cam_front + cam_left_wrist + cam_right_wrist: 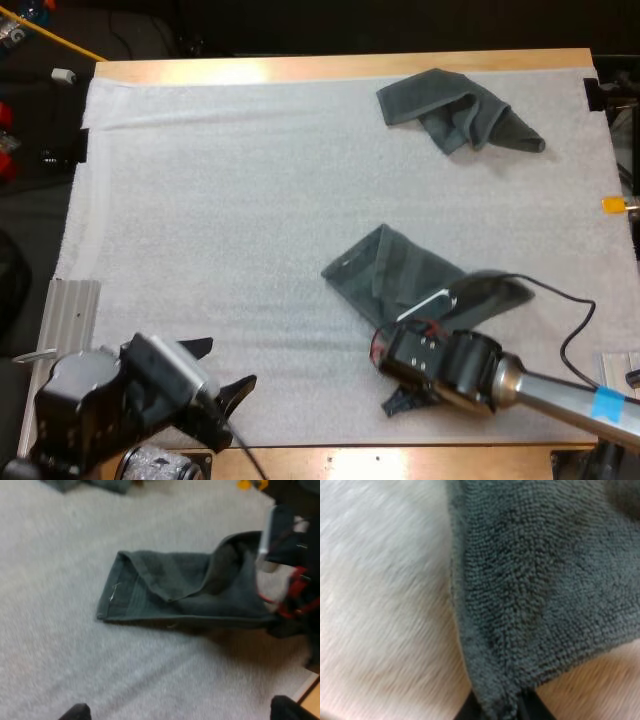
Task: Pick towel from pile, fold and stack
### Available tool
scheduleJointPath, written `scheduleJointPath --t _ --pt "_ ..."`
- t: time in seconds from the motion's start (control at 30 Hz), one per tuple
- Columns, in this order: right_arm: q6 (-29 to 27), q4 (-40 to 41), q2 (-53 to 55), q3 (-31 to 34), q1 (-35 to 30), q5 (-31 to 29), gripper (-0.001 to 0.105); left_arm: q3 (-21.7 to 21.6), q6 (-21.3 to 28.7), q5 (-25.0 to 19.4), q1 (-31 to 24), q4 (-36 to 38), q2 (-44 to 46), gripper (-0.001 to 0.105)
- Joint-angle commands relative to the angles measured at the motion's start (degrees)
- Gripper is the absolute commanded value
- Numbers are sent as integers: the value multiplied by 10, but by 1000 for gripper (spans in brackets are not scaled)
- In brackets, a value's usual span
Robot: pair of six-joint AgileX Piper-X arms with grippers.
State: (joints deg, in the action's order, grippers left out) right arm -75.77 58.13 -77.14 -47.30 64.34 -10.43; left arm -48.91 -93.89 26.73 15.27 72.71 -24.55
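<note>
— White mat [250, 200] on the wooden table [300, 68], seen from behind the two arms. Where are the towels?
— One crumpled towel [455, 110] lies at the mat's far right corner. The second towel [400, 275] sits toward the near edge, right of centre, partly folded over itself and well apart from the first.
— And your right gripper [402, 400]?
— I have it low by the near edge, its black fingers [470, 714] pinched on a corner of the second towel; the cloth rises from the mat to meet them.
— The left?
— My left gripper [222, 368] hangs over the mat's near left corner, its fingertips [76, 713] spread wide, gripping nothing, clear of both towels. From its wrist camera I see the second towel lying lengthwise, a fold across its middle, its far end lifted at the right gripper.
</note>
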Motion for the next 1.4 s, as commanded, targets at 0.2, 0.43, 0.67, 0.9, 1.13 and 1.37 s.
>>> scheduleJointPath --t 0.2,0.43,0.67,0.9,1.13,1.37 --pt "81 40 7 14 88 -1 0 -3 4 23 2 -18 -152 68" --pt "116 40 7 16 120 -22 0 -3 4 54 2 -63 -326 68" --pt "117 40 7 16 119 -30 0 -3 4 109 4 -128 -473 68" --pt "117 40 7 16 119 -30 0 -3 1 106 24 -195 -554 68" --pt "119 39 7 16 119 -30 0 -3 -8 -11 100 -268 -602 68" --pt "132 39 7 16 119 -30 0 -3 -10 -90 151 -322 -638 68"
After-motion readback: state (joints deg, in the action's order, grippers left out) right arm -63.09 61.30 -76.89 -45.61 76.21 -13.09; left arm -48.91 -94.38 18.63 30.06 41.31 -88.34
